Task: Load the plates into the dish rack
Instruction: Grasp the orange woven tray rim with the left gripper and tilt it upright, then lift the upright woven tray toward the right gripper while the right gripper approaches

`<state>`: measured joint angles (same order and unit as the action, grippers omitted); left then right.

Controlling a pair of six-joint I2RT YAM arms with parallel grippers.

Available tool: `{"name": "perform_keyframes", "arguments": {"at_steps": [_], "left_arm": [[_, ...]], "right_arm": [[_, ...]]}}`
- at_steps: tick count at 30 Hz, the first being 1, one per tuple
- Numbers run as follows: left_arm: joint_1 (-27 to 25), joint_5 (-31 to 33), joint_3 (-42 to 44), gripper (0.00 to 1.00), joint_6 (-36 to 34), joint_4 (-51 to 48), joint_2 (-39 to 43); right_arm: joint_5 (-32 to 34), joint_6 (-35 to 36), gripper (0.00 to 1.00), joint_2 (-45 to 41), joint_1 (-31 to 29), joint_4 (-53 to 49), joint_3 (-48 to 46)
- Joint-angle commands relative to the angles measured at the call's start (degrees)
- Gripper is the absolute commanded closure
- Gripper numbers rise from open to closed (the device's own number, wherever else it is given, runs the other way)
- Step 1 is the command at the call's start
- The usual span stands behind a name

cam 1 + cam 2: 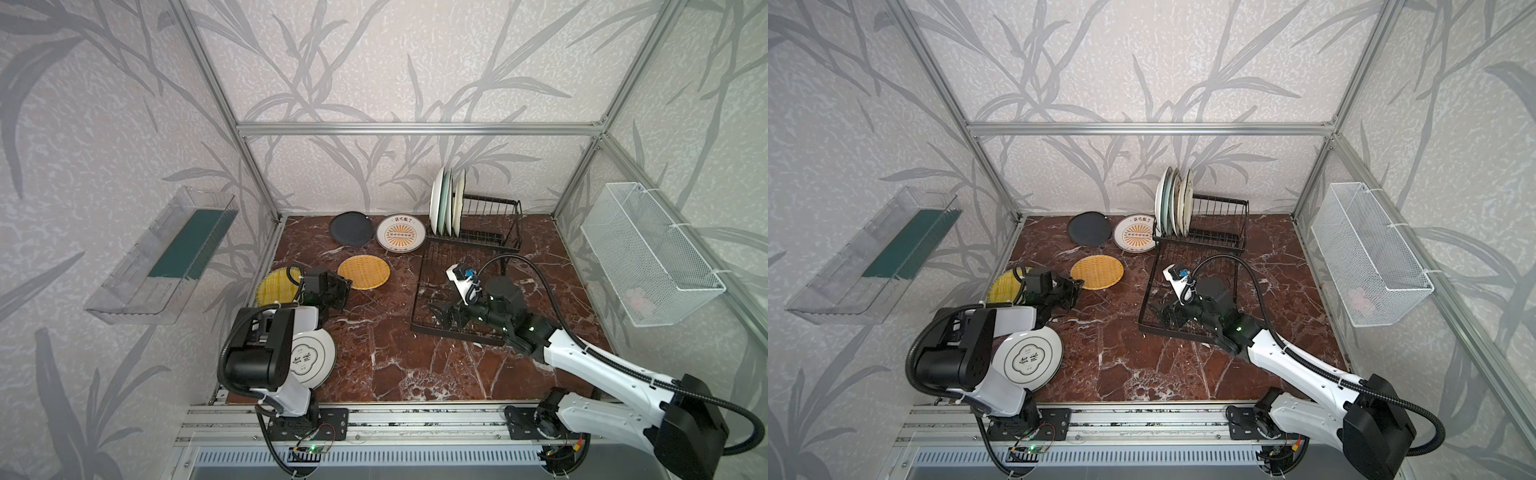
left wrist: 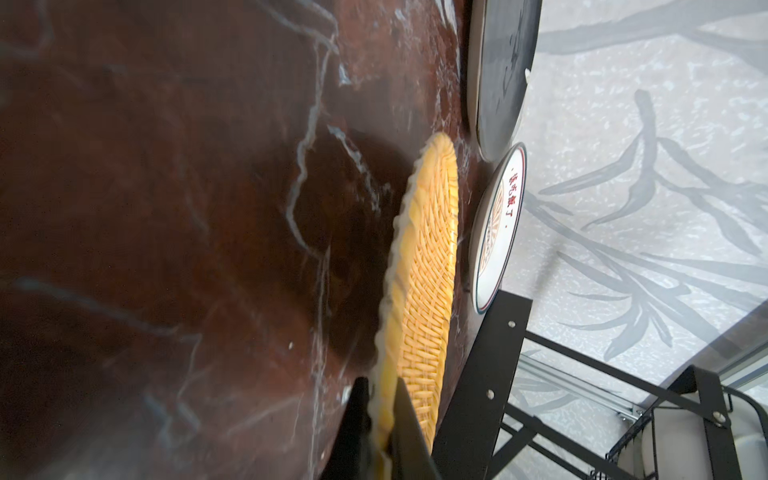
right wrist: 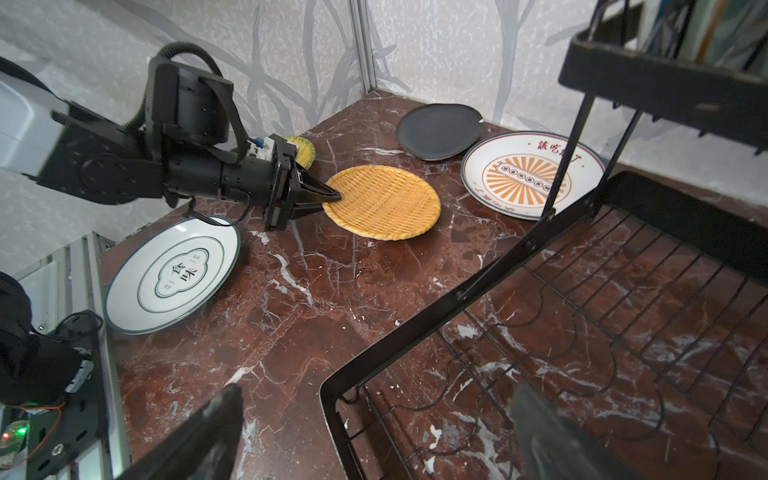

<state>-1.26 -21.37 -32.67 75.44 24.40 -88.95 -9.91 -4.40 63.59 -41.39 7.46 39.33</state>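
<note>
My left gripper (image 1: 348,285) (image 2: 384,419) (image 3: 334,198) is shut on the near rim of the orange woven plate (image 1: 365,272) (image 2: 430,257) (image 3: 384,203), which is lifted just off the marble table. My right gripper (image 1: 436,312) (image 3: 378,392) hangs open and empty over the front left corner of the dish rack (image 1: 419,291) (image 3: 457,293). Several plates (image 1: 446,203) stand upright in its raised section. Flat on the table lie a black plate (image 1: 351,227), a sunburst plate (image 1: 401,235), a yellow woven plate (image 1: 272,286) partly under the left arm, and a white dark-rimmed plate (image 1: 313,361).
A clear plastic bin (image 1: 162,257) hangs on the left wall and a white mesh basket (image 1: 652,253) on the right wall. Aluminium frame posts mark the table's back corners. The arms' mounting rail (image 1: 415,419) runs along the front edge.
</note>
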Motion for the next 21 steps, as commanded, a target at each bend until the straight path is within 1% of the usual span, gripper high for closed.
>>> {"name": "perform_keyframes", "arguments": {"at_steps": [1,4,7,10,12,16,18,21], "left_arm": [[0.5,-1.1,-4.3,1.0,-5.1,-16.8,7.4],[0.6,0.1,-10.0,1.0,-9.8,-29.3,12.1],[0.6,-0.5,-16.6,1.0,-12.5,-40.0,13.5],[0.3,-2.8,-21.3,1.0,-13.1,-44.3,13.7],[-0.5,-2.8,-24.5,1.0,-13.8,-47.9,13.9],[-3.7,2.8,-30.7,1.0,-13.6,-57.1,15.4],[-5.6,6.8,-35.0,1.0,-13.2,-63.2,14.8],[-8.2,9.8,-40.9,1.0,-13.0,-71.6,13.1]], "right_arm": [[1.7,6.6,0.01,1.6,-0.6,2.2,2.6],[3.7,12.1,0.01,4.0,-2.0,3.8,4.0],[5.2,17.4,0.01,6.6,-4.0,4.0,6.4],[5.9,23.3,0.01,9.0,-6.5,4.0,8.6],[6.5,27.2,0.01,10.4,-8.4,4.1,10.1],[7.2,29.8,0.0,13.4,-10.0,4.4,13.3],[7.8,31.8,0.02,14.9,-10.9,4.6,14.5],[8.5,33.4,0.03,17.5,-12.0,4.3,16.9]]}}
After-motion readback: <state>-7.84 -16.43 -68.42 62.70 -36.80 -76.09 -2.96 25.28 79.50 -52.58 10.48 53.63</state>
